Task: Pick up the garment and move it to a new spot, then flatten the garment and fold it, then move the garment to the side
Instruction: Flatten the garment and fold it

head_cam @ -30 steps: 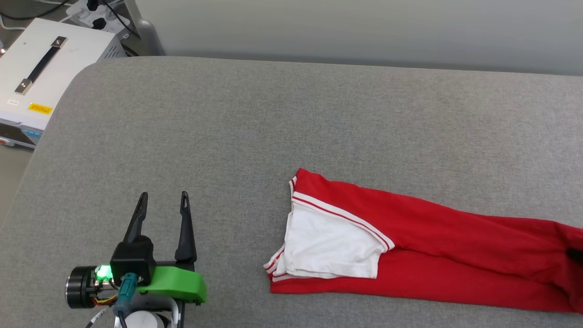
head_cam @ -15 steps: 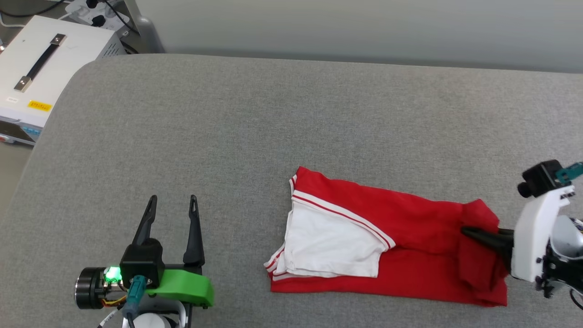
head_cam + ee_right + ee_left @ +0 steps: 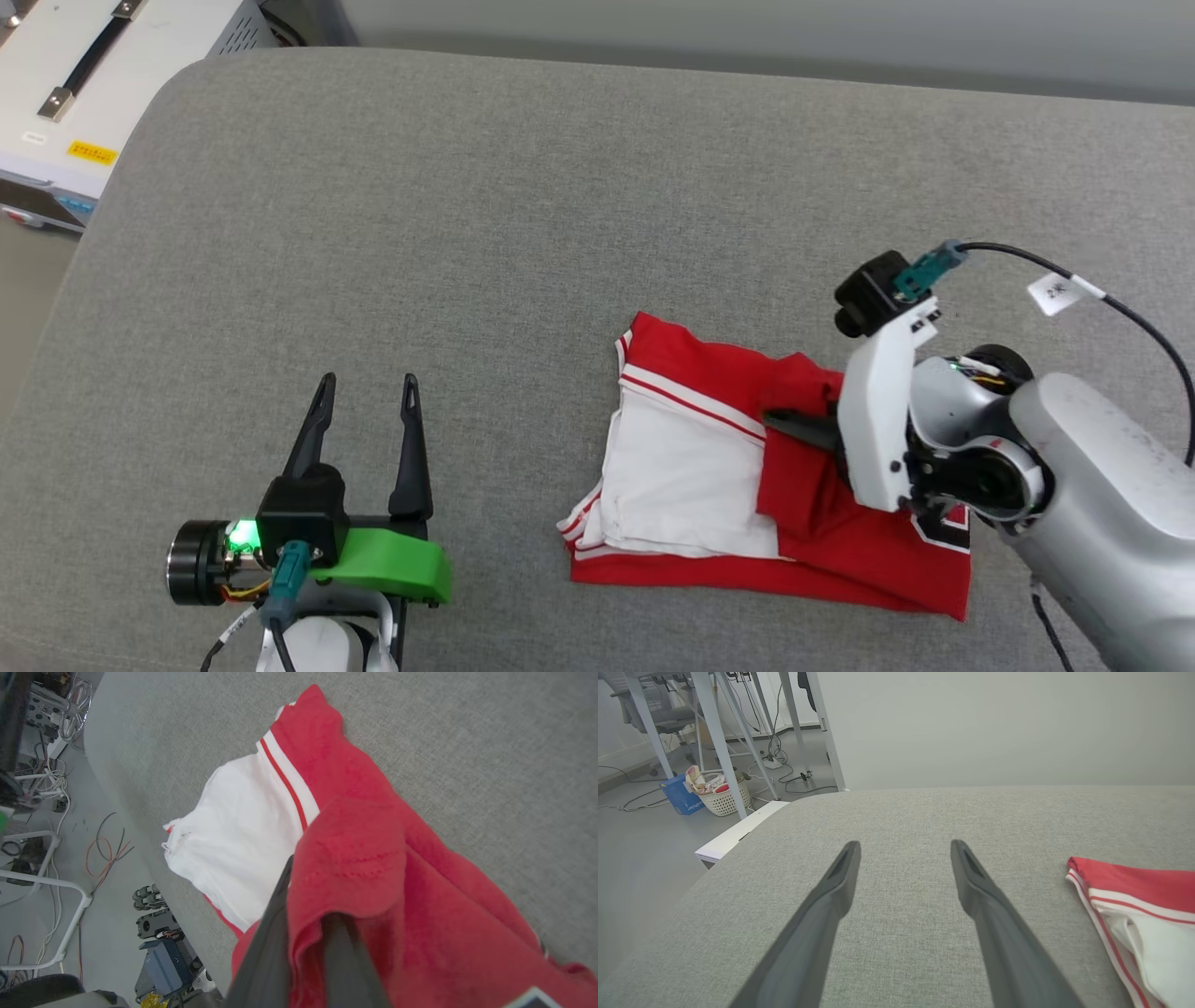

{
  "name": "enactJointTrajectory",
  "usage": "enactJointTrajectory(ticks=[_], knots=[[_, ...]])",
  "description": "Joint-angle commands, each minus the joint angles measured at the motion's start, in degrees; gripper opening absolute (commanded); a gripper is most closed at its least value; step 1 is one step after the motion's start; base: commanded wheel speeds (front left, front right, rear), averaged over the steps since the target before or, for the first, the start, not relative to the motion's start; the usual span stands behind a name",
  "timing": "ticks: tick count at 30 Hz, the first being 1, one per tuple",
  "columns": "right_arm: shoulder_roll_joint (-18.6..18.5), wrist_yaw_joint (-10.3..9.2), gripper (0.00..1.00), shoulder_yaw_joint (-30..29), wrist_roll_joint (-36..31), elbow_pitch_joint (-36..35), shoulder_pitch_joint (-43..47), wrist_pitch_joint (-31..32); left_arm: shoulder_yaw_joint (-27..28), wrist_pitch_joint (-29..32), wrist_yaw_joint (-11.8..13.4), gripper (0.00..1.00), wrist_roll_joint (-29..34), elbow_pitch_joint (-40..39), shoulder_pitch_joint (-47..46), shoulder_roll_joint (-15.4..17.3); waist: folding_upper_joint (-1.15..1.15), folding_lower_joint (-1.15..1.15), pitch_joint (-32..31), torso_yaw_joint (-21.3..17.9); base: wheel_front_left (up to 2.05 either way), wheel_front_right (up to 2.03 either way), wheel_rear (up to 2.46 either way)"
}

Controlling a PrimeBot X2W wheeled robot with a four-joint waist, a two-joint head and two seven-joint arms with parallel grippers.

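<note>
Red garment (image 3: pixel 695 362), lower right of frame, has a fold pinched by the right gripper (image 3: pixel 775 422). Lower left, the left gripper (image 3: pixel 368 381) stands spread.

This looks like a robotics lab or test workroom, not a home. A wide grey fabric-padded worktable (image 3: pixel 467 233) stands against a plain pale wall (image 3: pixel 994 723). Beside it sits a white metal instrument case with a black carry handle and a yellow label (image 3: pixel 89 89). Loose black and red cables (image 3: pixel 100 851) lie on the smooth grey floor (image 3: pixel 640 849). Around them are white metal bench legs (image 3: pixel 714 732), a grey office chair (image 3: pixel 658 711), a blue cardboard box (image 3: pixel 681 795), a white woven basket of cloths (image 3: pixel 726 805) and a blue-grey electronics unit (image 3: pixel 170 963).
</note>
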Motion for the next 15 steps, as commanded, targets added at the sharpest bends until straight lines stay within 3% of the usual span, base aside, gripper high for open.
enactJointTrajectory(ticks=[1, 8, 15], knots=[[1.2, -0.05, 0.00, 1.0, -1.0, 1.9, -1.8, -1.1, 0.2, -0.3, -0.3, 1.00, 0.7, 0.3, -1.4, -0.4, 0.00, 0.00, 0.7, 0.5, 0.00, 0.00, 0.00], [6.2, -0.05, 0.00, 5.6, -2.5, 13.1, -4.6, -6.2, -0.1, -0.3, -0.7, 1.00, 1.2, 0.2, -2.3, -1.1, 0.00, 0.00, 2.0, 1.6, 0.00, 0.00, 0.00], [6.4, -0.05, 0.00, 10.4, -2.7, 18.4, -5.0, -11.2, 0.0, -0.3, -0.7, 1.00, 1.5, 0.5, -2.0, -1.6, 0.00, 0.00, 1.8, 1.7, 0.00, 0.00, 0.00]])
